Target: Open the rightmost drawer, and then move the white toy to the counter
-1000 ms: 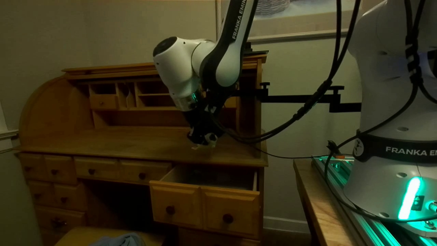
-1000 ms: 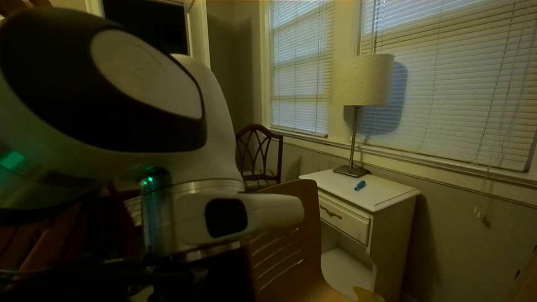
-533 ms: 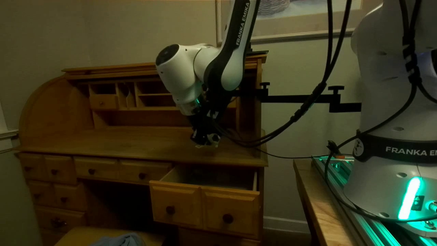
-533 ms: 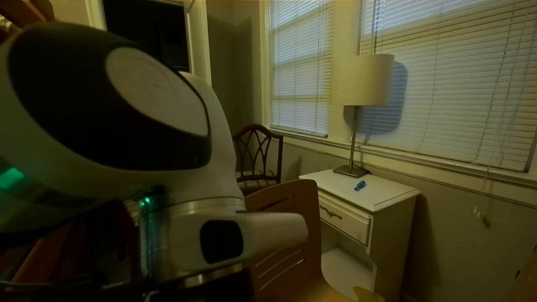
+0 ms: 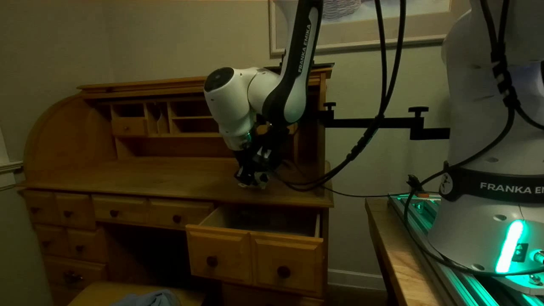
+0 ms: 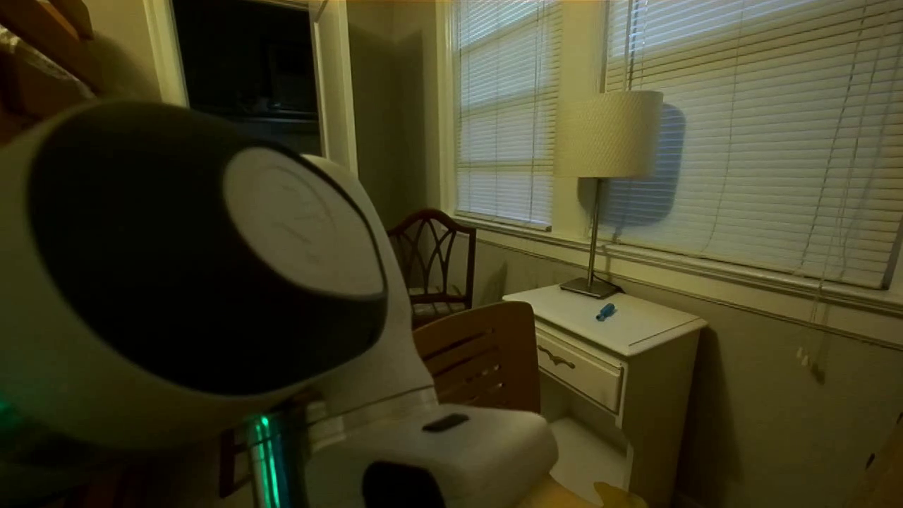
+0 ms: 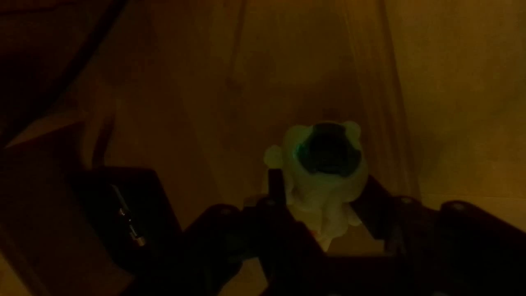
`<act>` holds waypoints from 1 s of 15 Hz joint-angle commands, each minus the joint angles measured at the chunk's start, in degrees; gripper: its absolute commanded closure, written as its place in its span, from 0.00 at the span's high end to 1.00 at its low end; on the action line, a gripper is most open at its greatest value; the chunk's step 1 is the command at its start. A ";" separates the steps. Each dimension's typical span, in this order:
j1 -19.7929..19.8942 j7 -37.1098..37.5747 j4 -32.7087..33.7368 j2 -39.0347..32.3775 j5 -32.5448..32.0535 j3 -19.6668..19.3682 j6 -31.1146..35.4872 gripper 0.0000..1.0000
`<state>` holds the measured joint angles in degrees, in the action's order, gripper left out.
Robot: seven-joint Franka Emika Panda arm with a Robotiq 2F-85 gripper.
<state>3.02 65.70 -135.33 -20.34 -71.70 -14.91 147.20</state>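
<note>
My gripper (image 7: 323,183) has its dark fingers (image 7: 372,205) on both sides of the white toy (image 7: 320,193), seemingly touching it, in the dim wrist view. The toy is whitish and rounded with a dark face patch and small limbs. In an exterior view my gripper (image 5: 251,182) holds the toy (image 5: 262,178) over the right part of the wooden counter (image 5: 127,174), low down. I cannot tell whether the toy touches the counter. The rightmost drawer (image 5: 255,257) is pulled open below the counter's front edge, its inside dark.
A black clamp bar (image 5: 374,123) reaches in at the desk's right side. Arm cables (image 5: 361,144) hang beside the gripper. Cubbyholes (image 5: 191,117) rise at the desk's back. A dark block (image 7: 123,218) stands left in the wrist view. A chair (image 5: 102,293) stands in front.
The arm has moved back over the desk, away from the exterior camera, and lower. The toy went with the gripper and is now slightly lower. The drawer has stayed open.
</note>
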 commanded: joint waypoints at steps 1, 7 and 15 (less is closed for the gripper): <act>2.00 5.03 1.98 -2.18 -4.86 0.89 1.21 0.20; 3.24 8.76 3.40 -4.12 -6.03 2.03 1.39 0.50; 3.80 11.63 3.84 -4.44 -4.59 3.56 2.10 1.00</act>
<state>5.38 75.23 -132.32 -24.08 -75.63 -12.71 147.91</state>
